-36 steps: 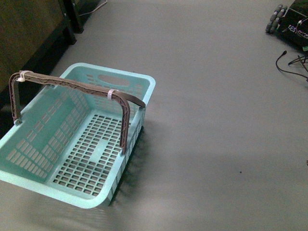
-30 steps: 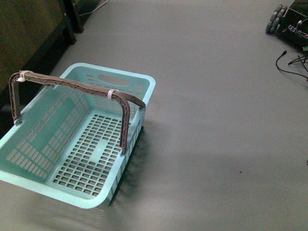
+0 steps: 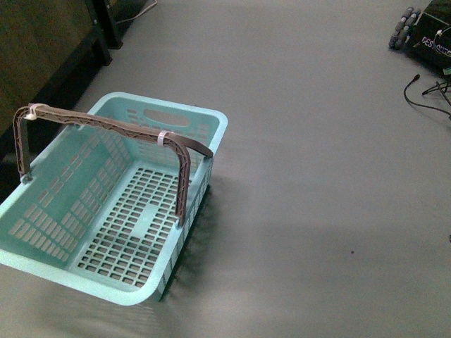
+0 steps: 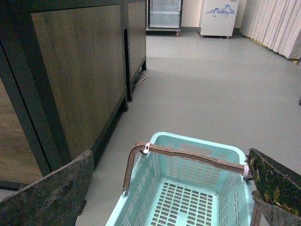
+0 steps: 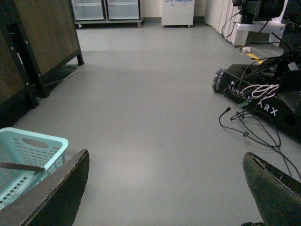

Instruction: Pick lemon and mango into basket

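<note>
Jaws of the left gripper (image 4: 169, 188) and right gripper (image 5: 165, 188) were seen spread wide with nothing held, and the basket (image 3: 169, 105) was seen set on the grey floor (image 3: 317, 176) at front left, handle (image 3: 106, 125) upright, near a wooden cabinet (image 4: 80, 70).

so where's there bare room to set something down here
The widest free patch is the grey floor between the light turquoise slotted plastic basket and the black cables by the black wheeled base. The basket's inside is bare too, under its brown arched handle. Tightest: between basket and dark wooden cabinet.
</note>
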